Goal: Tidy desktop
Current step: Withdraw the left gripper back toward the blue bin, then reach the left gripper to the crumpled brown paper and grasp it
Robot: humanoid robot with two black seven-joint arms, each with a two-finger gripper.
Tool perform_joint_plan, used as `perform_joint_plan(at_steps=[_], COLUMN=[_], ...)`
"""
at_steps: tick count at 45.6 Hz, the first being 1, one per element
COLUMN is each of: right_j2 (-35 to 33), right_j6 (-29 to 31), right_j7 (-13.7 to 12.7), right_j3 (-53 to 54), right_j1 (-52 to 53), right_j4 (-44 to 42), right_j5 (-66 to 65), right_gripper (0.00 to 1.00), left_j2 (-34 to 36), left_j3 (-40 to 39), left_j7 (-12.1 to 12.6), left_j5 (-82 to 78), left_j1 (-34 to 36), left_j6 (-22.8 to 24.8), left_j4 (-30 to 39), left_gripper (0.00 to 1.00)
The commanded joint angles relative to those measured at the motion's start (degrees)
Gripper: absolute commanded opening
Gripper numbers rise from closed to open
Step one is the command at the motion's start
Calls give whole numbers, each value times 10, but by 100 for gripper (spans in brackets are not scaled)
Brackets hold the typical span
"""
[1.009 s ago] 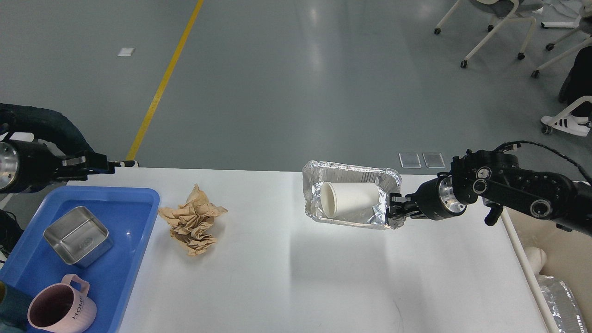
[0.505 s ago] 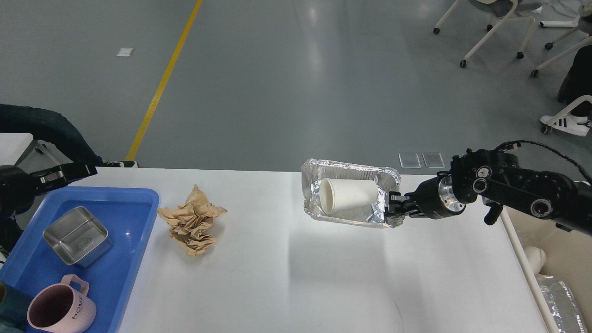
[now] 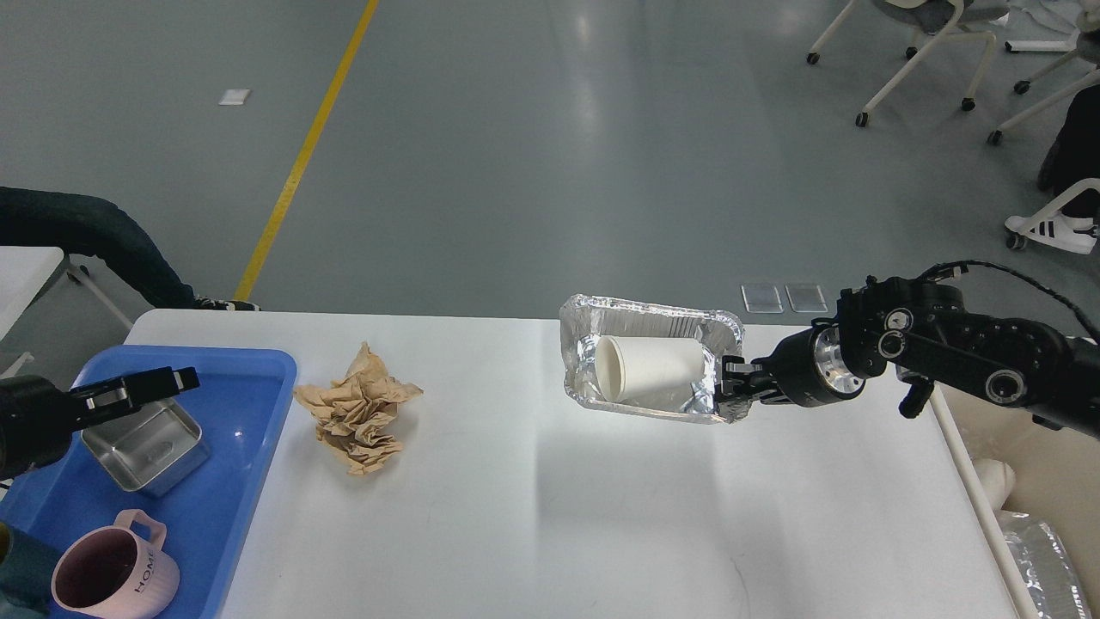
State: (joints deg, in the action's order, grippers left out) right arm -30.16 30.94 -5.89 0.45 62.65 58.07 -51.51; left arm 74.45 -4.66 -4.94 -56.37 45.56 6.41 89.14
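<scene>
Right end effector (image 3: 730, 387) is clamped on the right rim of a foil tray (image 3: 650, 331) holding a white paper cup (image 3: 649, 370) on its side. Left end effector (image 3: 142, 389) hangs over the blue tray (image 3: 249, 387); its opening cannot be judged. The pink mug (image 3: 107, 576) reads "HOME"; the table (image 3: 550, 516) is smooth, white, filling the foreground.

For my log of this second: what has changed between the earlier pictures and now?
The left gripper moved down from beyond the desktop's far left corner to hover over the blue tray. The right gripper still grips the foil tray, which stayed in place. The paper cup, crumpled paper and desktop stayed.
</scene>
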Motion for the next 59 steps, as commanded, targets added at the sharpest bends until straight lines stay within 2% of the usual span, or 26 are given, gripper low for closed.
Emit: perform_joint_plan(at_steps=[1,3,9,15,25,34,48,59], right_j2=[-1,-1,-2,-1,-2,-1,-8,-10], right_j6=[0,0,0,0,0,0,0,0], right_j7=[0,0,0,0,0,0,3,3], right_j3=[2,2,8,9,9,10,14,19], right_j1=[-1,-2,-6,-11,-13,-14,-20,-24], right_j4=[0,0,0,0,0,-1,0,0], right_j5=[0,0,0,0,0,0,0,0], right_gripper=[0,0,0,0,0,0,0,0], left_j2=[-86,-123,-227,-301,-336,-350,-405,-437], left_j3=[3,3,-3,-6,1,3,-4,-1], left_j7=[31,37,33,30,28,27,23,11], left_j5=[1,1,-1,-1,-4,-4,4,5], left_j1=[-6,-8,-9,-9,-9,-14,-25,-26], left_j6=[2,2,1,0,-2,-2,0,0], left_j4=[-90,-129,-237,-295,-304,-310,-359,-382], left_gripper=[62,62,63,63,64,72,96,97])
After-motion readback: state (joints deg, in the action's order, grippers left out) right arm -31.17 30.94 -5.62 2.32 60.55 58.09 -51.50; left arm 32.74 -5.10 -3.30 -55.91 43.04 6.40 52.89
